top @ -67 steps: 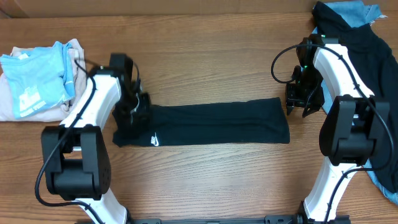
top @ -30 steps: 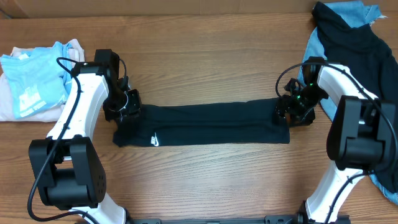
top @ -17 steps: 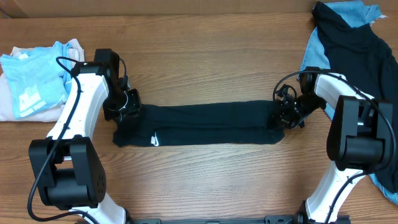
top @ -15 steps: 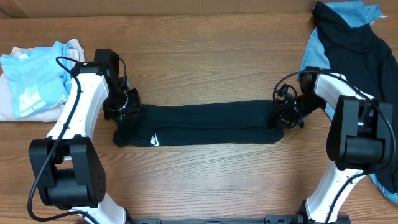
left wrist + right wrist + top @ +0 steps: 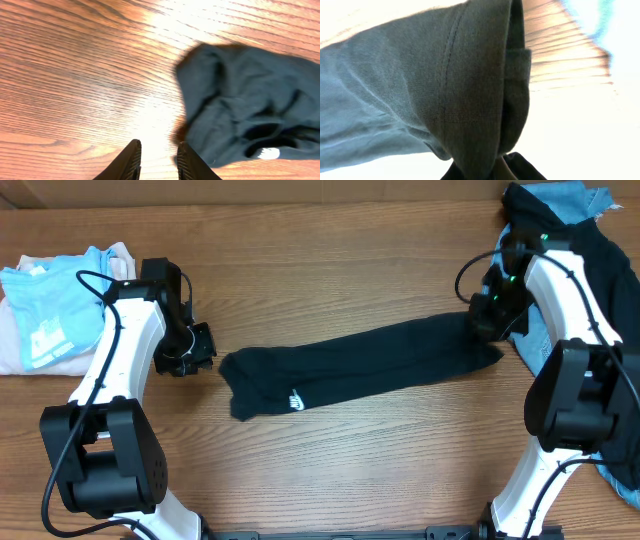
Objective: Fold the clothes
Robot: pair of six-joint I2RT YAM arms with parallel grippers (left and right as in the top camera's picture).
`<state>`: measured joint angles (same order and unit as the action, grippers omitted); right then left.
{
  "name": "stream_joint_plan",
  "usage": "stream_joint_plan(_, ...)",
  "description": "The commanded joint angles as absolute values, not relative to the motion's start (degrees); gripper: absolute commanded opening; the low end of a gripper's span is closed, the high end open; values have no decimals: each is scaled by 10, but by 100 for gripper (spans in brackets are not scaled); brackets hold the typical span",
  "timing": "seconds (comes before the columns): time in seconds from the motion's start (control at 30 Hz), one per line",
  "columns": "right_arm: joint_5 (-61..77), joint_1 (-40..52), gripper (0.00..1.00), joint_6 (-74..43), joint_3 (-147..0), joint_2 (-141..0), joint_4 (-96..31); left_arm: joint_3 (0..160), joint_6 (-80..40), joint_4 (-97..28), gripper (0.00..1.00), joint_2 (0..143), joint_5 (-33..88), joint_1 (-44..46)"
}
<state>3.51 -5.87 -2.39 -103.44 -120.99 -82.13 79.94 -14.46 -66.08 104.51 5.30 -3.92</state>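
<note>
Black T-shirt [image 5: 370, 370] of soft knit, folded into a long narrow band, lying near the middle of the wooden desk [image 5: 330, 270], slanted from 8 o'clock to 2 o'clock, small white swoosh logo [image 5: 296, 400] facing up near the rumpled 8 o'clock end, 2 o'clock end bunched

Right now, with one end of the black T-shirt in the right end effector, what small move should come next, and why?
Probably the right end effector should carry its end leftward, over toward the swoosh logo. It is shut on the right end of the black T-shirt, which lies as a long narrow strip; the left end effector sits empty beside the other end.
</note>
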Motion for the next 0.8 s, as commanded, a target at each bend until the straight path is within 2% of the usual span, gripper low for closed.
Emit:
stream_joint_plan(0.0, 5, -40, 4, -37, -1074, -1208, -844, 808, -140, -660, 29, 1034, 40, -41)
stream_joint_plan(0.5, 0, 208, 4, -91, -1071, -1211, -803, 808, -142, -668, 30, 1034, 41, -41)
stream_joint_plan(0.77, 1, 267, 4, -95, -1062, -1239, -785, 808, -142, -669, 30, 1034, 41, -41)
